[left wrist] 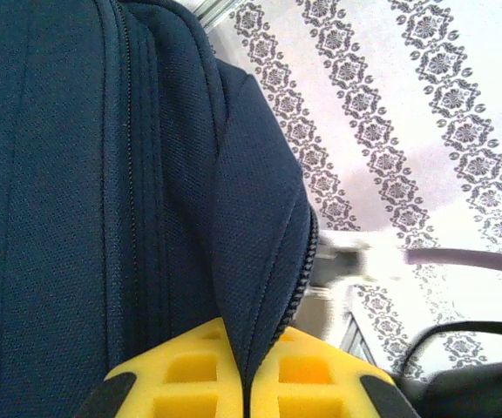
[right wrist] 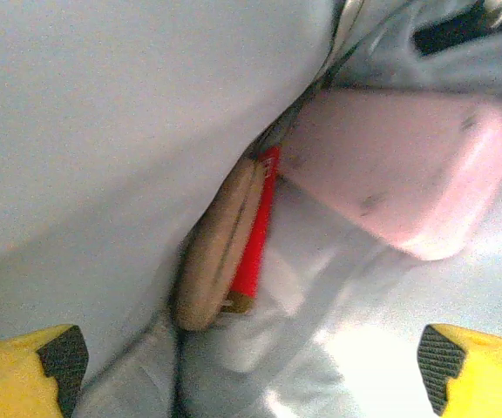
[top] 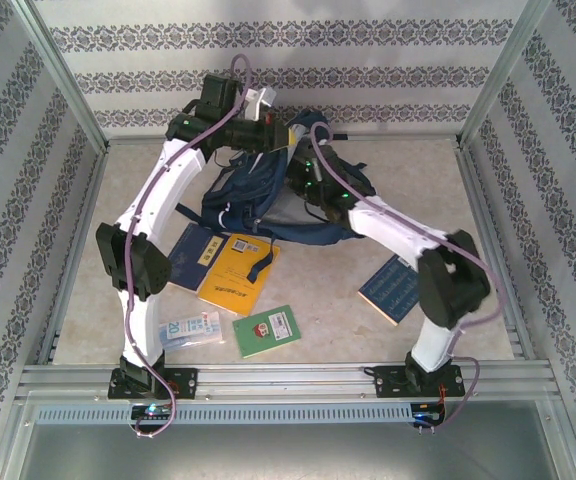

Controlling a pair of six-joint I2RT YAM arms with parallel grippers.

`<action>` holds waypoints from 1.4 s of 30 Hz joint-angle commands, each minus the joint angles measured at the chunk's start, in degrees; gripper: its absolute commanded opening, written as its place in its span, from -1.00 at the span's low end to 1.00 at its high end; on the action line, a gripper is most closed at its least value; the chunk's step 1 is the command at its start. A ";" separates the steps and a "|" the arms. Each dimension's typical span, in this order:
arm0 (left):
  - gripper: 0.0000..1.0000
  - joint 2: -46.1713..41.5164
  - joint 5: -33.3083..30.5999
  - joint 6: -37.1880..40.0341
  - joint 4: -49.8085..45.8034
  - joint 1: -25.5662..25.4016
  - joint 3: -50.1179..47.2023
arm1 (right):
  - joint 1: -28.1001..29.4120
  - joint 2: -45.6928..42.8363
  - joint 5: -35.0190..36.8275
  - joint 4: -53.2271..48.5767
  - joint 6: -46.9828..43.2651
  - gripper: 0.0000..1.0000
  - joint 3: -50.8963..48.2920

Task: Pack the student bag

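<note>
The student bag (top: 243, 190), a navy backpack, stands at the back middle of the table with its mouth held up. My left gripper (left wrist: 249, 383) is shut on the navy edge of the bag (left wrist: 103, 192), right beside the zipper; in the top view the left gripper (top: 290, 137) is at the bag's top. My right gripper (right wrist: 251, 366) is open inside the bag, over pale grey lining (right wrist: 103, 113). Ahead of it lie a pink case (right wrist: 399, 165) and a brown and red object (right wrist: 234, 235), with nothing between the fingers.
On the table in front of the bag lie a navy book (top: 193, 255), a yellow book (top: 236, 272), a green book (top: 267, 331) and a white-blue packet (top: 190, 329). A blue book (top: 396, 288) lies by the right arm. Patterned walls enclose the table.
</note>
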 commanded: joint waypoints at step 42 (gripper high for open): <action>-0.97 -7.46 -3.91 1.26 9.48 -4.51 -21.43 | 28.93 3.58 4.31 -26.96 -14.03 -1.00 -22.80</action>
